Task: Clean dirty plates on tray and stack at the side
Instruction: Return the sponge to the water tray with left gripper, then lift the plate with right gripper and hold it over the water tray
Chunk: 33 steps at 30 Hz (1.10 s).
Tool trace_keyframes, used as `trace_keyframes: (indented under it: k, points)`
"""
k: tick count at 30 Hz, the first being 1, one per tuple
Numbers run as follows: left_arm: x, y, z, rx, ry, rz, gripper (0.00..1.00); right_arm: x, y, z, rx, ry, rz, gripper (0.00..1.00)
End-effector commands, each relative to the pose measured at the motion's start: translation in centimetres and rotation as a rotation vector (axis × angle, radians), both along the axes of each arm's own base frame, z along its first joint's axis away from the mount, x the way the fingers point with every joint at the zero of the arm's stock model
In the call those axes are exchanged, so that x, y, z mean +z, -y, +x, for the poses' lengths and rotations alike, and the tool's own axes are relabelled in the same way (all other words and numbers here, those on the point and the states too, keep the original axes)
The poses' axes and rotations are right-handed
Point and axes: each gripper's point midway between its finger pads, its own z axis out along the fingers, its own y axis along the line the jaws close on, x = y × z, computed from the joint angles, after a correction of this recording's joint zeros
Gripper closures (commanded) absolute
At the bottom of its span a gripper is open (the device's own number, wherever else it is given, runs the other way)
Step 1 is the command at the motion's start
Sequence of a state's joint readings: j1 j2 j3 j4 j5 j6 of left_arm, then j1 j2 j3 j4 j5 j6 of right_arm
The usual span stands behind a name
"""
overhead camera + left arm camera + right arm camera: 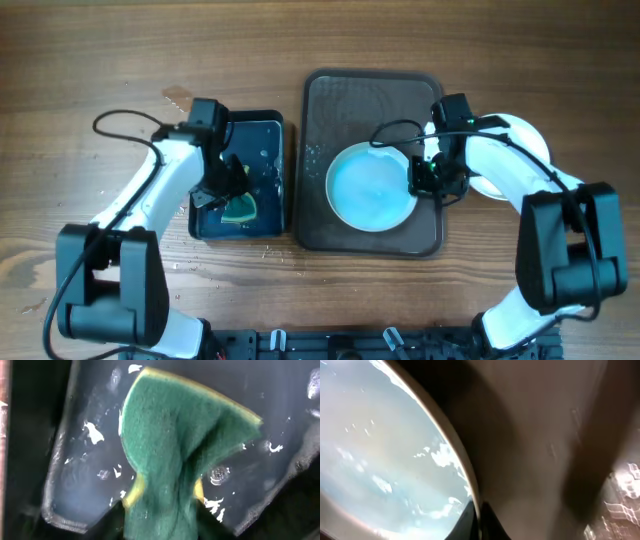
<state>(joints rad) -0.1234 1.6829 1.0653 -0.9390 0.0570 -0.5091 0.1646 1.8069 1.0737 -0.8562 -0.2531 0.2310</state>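
A round white plate (370,188) with a wet bluish sheen lies on the dark brown tray (330,100). My right gripper (418,180) is shut on the plate's right rim; the right wrist view shows the rim (451,447) pinched between the fingers (479,520) over the tray floor (535,435). Another white plate (525,140) lies on the table to the tray's right, mostly hidden by my right arm. My left gripper (228,192) is partly open around the green sponge (241,208), which fills the left wrist view (175,445) over the black tray.
The small black tray (262,135) with water stands left of the brown tray; its wet floor (90,460) shows drops and flecks. Water drops lie on the wooden table (100,80) near it. Cables run from both arms.
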Motion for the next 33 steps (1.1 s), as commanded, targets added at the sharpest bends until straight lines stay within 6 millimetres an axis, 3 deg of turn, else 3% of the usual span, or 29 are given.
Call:
trace_keyframes:
  k: [1,3,5,7,10,15,17,19,22,27,33]
  points:
    - [6.6,-0.7,2.9,0.011,0.14,-0.035,0.42,5.8,0.7,1.4,0.019,0.083,-0.038,0.96]
    - [9.5,-1.9,3.5,0.047,0.181,-0.035,0.29,8.8,0.1,0.9,0.063,0.061,-0.041,0.96]
    - [13.6,-4.1,4.2,0.115,0.259,-0.031,0.2,12.0,-2.0,0.9,0.133,0.082,-0.039,0.96]
    - [16.2,-5.9,4.4,0.17,0.318,-0.024,0.0,13.9,-4.6,1.5,0.195,0.128,-0.026,0.96]
    - [18.8,-8.7,3.7,0.253,0.393,-0.007,0.0,15.7,-9.2,3.2,0.241,0.207,-0.038,0.96]
    - [20.0,-11.0,2.7,0.328,0.431,0.011,0.0,14.8,-17.3,7.0,0.349,0.343,-0.021,0.96]
    - [20.0,-11.2,2.7,0.334,0.431,0.013,0.0,14.8,-18.7,9.0,0.344,0.462,-0.081,0.96]
    - [20.0,-11.2,2.7,0.334,0.431,0.013,0.0,16.5,-20.1,10.6,0.328,0.622,-0.151,0.96]
    - [20.0,-11.2,2.7,0.334,0.431,0.013,0.0,19.7,-20.6,11.6,0.291,0.821,-0.296,0.96]
    - [20.0,-11.2,2.7,0.334,0.431,0.013,0.0,24.8,-21.3,9.6,0.247,1.062,-0.536,0.96]
    - [20.0,-11.2,2.7,0.334,0.431,0.013,0.0,27.4,-23.0,6.5,0.257,1.192,-0.659,0.96]
